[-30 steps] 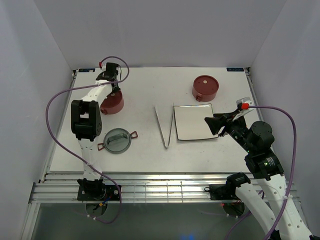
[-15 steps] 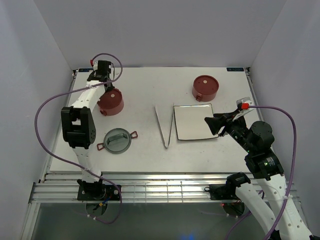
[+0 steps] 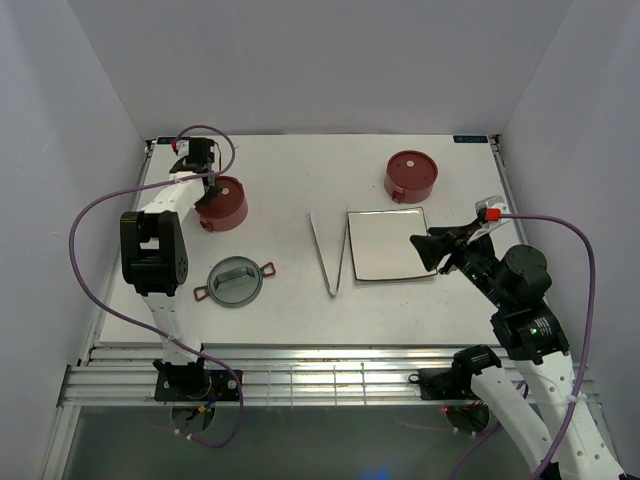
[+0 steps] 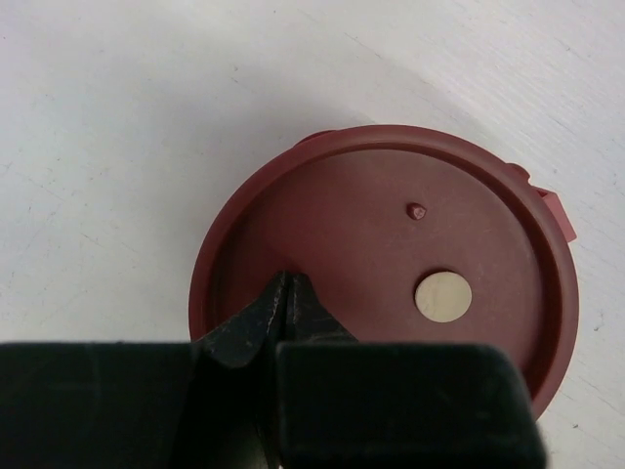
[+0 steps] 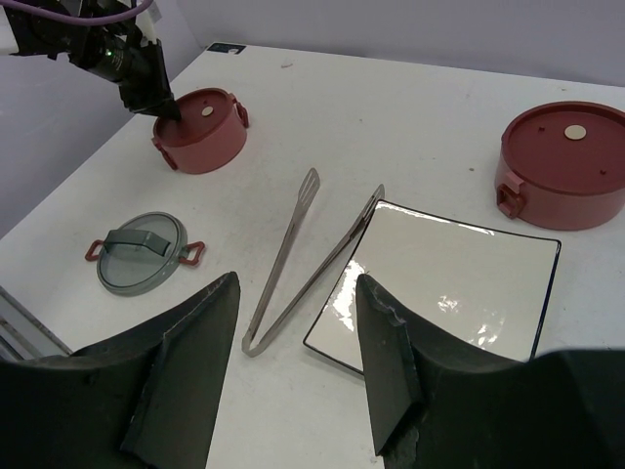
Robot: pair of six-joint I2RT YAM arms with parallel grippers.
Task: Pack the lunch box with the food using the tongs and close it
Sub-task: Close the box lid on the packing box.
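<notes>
Matte white table (image 3: 300,170), plain pale walls (image 3: 300,60). Left lunch box bowl (image 3: 225,205), right lunch box bowl (image 3: 411,176): round, dusty-red, lidded. Slim steel tongs (image 3: 335,255) lie beside glossy square plate (image 3: 385,243). Left gripper (image 4: 288,293) pinched together over left lid; right gripper (image 5: 298,283) half open, empty.

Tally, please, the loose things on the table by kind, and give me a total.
Lidded red bowls: 2
Grey top cover: 1
Tongs: 1
White square plate: 1
Total: 5
</notes>
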